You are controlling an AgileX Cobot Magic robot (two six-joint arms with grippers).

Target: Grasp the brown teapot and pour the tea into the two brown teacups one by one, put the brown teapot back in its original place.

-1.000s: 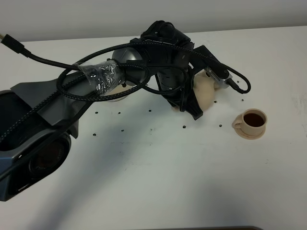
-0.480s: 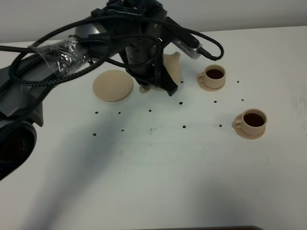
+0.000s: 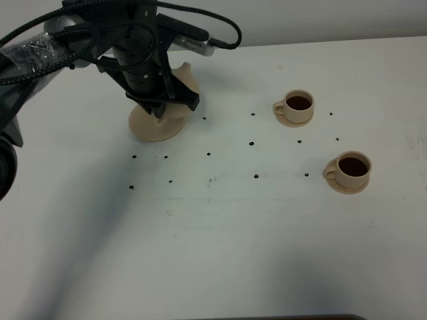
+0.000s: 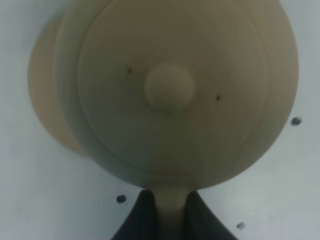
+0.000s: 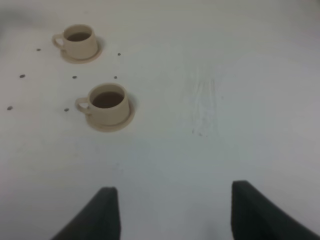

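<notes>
Left fingers (image 4: 145,220) clamp teapot (image 4: 175,90) handle, pot over saucer (image 3: 155,127).

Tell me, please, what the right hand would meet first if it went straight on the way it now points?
Probably the nearer teacup, a little to one side of the right hand line. Bare white table lies dead ahead, so it might pass beside the cup; depth is hard to judge.

left arm (image 3: 143,60): black | braided cables (image 3: 200,17) | plastic wrap (image 3: 47,50) (clear, crinkled)
</notes>
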